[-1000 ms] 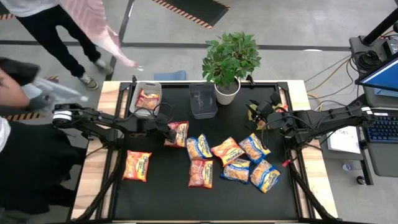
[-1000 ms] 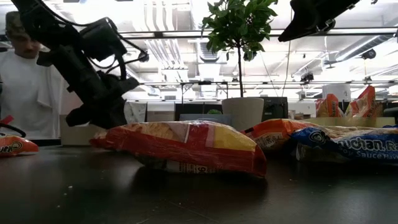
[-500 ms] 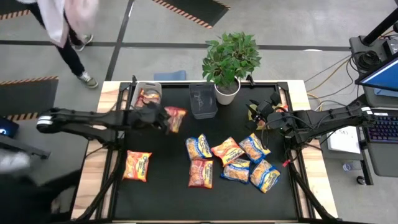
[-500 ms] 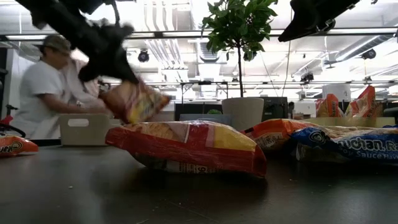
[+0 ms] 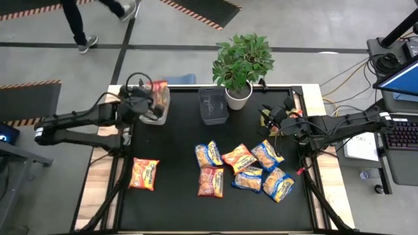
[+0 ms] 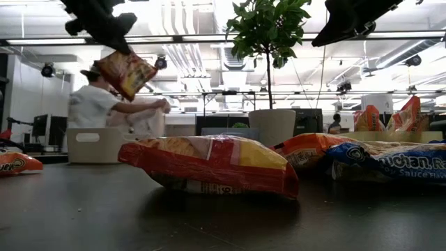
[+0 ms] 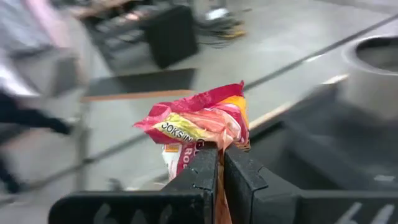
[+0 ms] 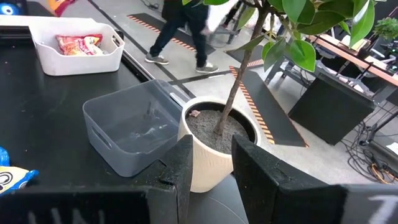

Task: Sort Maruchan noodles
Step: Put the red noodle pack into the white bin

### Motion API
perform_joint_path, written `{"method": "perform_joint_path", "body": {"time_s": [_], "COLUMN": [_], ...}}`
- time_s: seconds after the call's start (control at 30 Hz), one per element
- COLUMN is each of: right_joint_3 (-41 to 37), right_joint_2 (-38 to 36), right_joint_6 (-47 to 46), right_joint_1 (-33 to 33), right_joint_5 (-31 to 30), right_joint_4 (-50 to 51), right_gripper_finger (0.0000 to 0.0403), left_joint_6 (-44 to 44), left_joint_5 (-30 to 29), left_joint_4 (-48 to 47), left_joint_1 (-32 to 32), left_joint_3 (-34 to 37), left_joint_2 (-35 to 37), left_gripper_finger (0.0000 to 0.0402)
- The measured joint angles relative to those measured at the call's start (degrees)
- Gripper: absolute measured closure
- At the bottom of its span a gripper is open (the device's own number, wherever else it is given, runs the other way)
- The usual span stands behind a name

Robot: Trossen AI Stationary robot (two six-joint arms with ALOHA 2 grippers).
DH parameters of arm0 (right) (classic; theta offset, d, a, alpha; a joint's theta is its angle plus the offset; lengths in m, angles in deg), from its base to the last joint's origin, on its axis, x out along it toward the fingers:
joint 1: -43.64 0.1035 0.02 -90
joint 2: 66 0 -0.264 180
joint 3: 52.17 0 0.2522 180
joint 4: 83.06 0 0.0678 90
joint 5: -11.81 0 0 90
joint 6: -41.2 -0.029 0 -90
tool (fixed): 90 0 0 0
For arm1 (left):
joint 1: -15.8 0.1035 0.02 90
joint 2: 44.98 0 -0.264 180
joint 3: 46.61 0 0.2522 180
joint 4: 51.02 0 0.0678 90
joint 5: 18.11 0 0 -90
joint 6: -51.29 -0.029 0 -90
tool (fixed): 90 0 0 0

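My left gripper (image 5: 150, 96) is shut on a red-and-yellow Maruchan noodle packet (image 5: 159, 87), high above the far-left corner of the table, over a white bin (image 5: 154, 112). In the low view the packet (image 6: 125, 73) hangs under the gripper (image 6: 111, 31). The white bin (image 8: 78, 59) holds one red packet (image 8: 79, 43). Several more packets lie flat on the black tabletop: a red-orange one (image 5: 144, 173) at the near left and a cluster (image 5: 243, 168) in the middle. My right gripper (image 8: 211, 168) waits open at the far right, with nothing between its fingers. My left gripper pinches one crumpled end of the packet (image 7: 219, 149) between its two shut fingers (image 7: 202, 168). It comes from the table's left, pointing slightly downward. The packet is lifted clear of everything and hangs tilted below and beyond the fingertips.
A clear grey bin (image 5: 213, 106) stands at the far middle next to a potted plant in a white pot (image 5: 239, 96). Bare black tabletop (image 5: 170, 150) lies between the single left packet and the cluster. A person walks on the floor beyond the far edge.
My left gripper has risen from the table's left middle and gone toward the far left corner, turning as it went. The red-and-yellow packet has come up with it, from lying on the table to hanging clear over the white bin.
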Motion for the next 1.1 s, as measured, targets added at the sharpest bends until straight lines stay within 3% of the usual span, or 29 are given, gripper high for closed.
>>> {"method": "perform_joint_path", "body": {"time_s": [0.37, 0.5, 0.63, 0.73, 0.97, 1.1], "right_joint_3": [0.0, 0.0, 0.0, 0.0, 0.0, 0.0], "right_joint_2": [0.0, 0.0, 0.0, 0.0, 0.0, 0.0], "right_joint_6": [0.6, 1.2, 1.2, 1.2, 1.5, 1.5], "right_joint_1": [0.0, 0.0, 0.0, 0.0, 0.0, 0.0], "right_joint_5": [0.0, 0.0, 0.0, 0.0, 0.0, 0.0], "right_joint_4": [0.0, 0.0, 0.0, 0.0, 0.0, 0.0], "right_gripper_finger": [0.0303, 0.0303, 0.0303, 0.0303, 0.0303, 0.0303], "left_joint_6": [-5.6, -6.2, -8.0, -7.8, -4.5, -7.9], "left_joint_5": [-1.4, 3.4, 7.2, 8.1, 16.4, 16.2], "left_joint_4": [-0.3, -0.2, -1.2, -7.7, -26.0, -28.7], "left_joint_1": [18.4, 22.8, 23.8, 23.7, 23.1, 22.6], "left_joint_3": [0.0, 0.0, -0.1, -2.8, -13.2, -15.3], "left_joint_2": [-7.8, -12.0, -16.2, -19.0, -23.7, -25.2], "left_gripper_finger": [0.0402, 0.0402, 0.0401, 0.0401, 0.0401, 0.0401]}}
